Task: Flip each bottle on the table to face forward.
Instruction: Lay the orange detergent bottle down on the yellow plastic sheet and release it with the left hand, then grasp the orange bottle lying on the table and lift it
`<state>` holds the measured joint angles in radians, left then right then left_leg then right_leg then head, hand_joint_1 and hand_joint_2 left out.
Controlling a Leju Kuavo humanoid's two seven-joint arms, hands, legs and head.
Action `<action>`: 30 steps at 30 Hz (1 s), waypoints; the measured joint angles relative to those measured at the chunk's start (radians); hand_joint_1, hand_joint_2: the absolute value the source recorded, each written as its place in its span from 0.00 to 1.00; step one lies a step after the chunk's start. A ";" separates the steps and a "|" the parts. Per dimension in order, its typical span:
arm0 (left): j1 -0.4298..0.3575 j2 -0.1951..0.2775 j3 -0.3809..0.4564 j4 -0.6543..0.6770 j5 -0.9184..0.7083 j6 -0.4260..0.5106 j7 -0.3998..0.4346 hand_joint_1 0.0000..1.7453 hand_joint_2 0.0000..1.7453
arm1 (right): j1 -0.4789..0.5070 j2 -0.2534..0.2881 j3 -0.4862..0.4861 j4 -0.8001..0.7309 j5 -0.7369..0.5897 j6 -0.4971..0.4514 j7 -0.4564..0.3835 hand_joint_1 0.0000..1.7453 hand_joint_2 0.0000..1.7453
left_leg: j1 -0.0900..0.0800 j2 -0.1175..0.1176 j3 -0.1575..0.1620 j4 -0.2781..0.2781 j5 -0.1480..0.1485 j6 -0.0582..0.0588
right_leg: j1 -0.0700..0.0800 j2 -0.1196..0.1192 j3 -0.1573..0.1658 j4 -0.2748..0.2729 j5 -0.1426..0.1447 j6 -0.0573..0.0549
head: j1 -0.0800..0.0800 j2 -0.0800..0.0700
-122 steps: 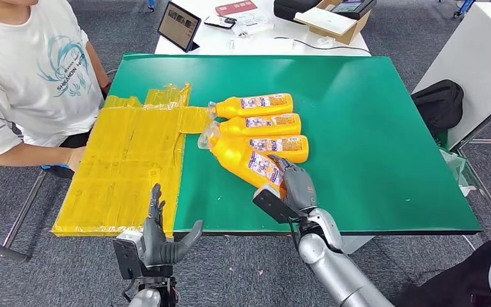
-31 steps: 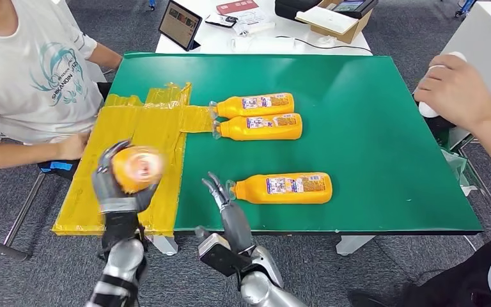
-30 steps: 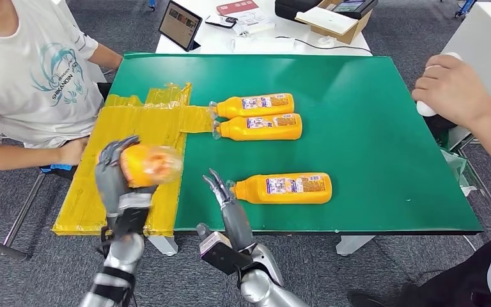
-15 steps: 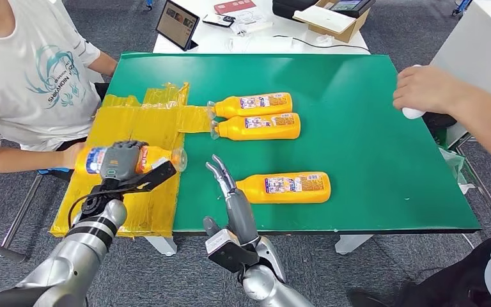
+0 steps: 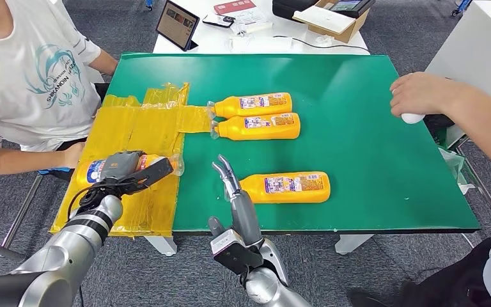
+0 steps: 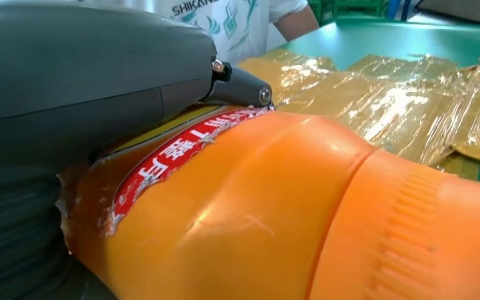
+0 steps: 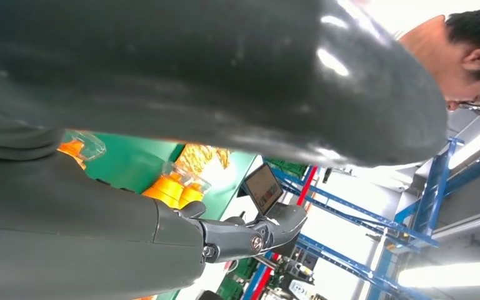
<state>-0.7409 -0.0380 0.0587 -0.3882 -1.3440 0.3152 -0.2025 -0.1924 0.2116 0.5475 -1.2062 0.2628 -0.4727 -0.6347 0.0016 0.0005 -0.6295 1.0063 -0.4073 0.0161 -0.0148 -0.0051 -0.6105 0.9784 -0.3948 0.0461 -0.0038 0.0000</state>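
My left hand [image 5: 125,167] grips an orange bottle [image 5: 91,172] lying sideways just over the yellow taped sheet [image 5: 134,131], its clear cap pointing right. In the left wrist view the bottle [image 6: 275,219] sits close under my hand [image 6: 87,75], red label showing. My right hand [image 5: 233,195] is open with its fingers stretched forward, right beside the cap end of a third bottle [image 5: 286,187] lying label-up near the front edge. Two more orange bottles [image 5: 250,103] [image 5: 257,125] lie side by side mid-table, labels up. The right wrist view shows my own hand [image 7: 162,94] and bottle caps [image 7: 176,187] beyond.
The green table [image 5: 371,147] has a person in a white T-shirt [image 5: 32,70] seated at its left edge. Another person's hand [image 5: 422,94] rests on a white object at the right edge. A tablet [image 5: 179,22] and boxes sit on the white table behind.
My left hand, having turned the bottle from end-on to sideways, has lowered it slightly toward the yellow sheet. My right hand edged forward a little. The person's hand at the right moved nearer.
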 joint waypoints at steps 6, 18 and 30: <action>-0.019 0.009 -0.001 0.013 0.027 -0.098 0.048 0.00 0.25 | 0.004 -0.001 -0.006 0.000 0.005 0.015 0.008 0.00 0.00 | 0.000 0.000 0.000 0.000 0.000 0.000 | 0.000 0.000 0.000 0.000 0.000 0.000 | 0.000 0.000; -0.053 0.011 -0.021 0.028 0.083 -0.305 0.044 0.00 0.00 | 0.010 -0.002 -0.027 0.001 0.004 0.044 0.027 0.00 0.00 | 0.000 -0.003 0.001 0.000 0.000 0.000 | 0.000 -0.001 0.002 0.000 0.000 0.000 | 0.000 0.000; -0.044 -0.003 0.058 0.003 0.475 -0.288 -0.251 0.00 0.00 | 0.010 -0.002 -0.049 0.024 0.005 0.044 0.024 0.00 0.00 | 0.000 -0.004 0.002 0.000 0.000 0.000 | 0.000 -0.001 0.002 0.000 0.000 0.000 | 0.000 0.000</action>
<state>-0.7847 -0.0412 0.1170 -0.3849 -0.8692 0.0271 -0.4531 -0.1826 0.2091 0.4985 -1.1821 0.2681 -0.4287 -0.6111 0.0014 -0.0031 -0.6278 1.0064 -0.4068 0.0164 -0.0152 -0.0061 -0.6080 0.9784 -0.3948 0.0463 -0.0038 0.0000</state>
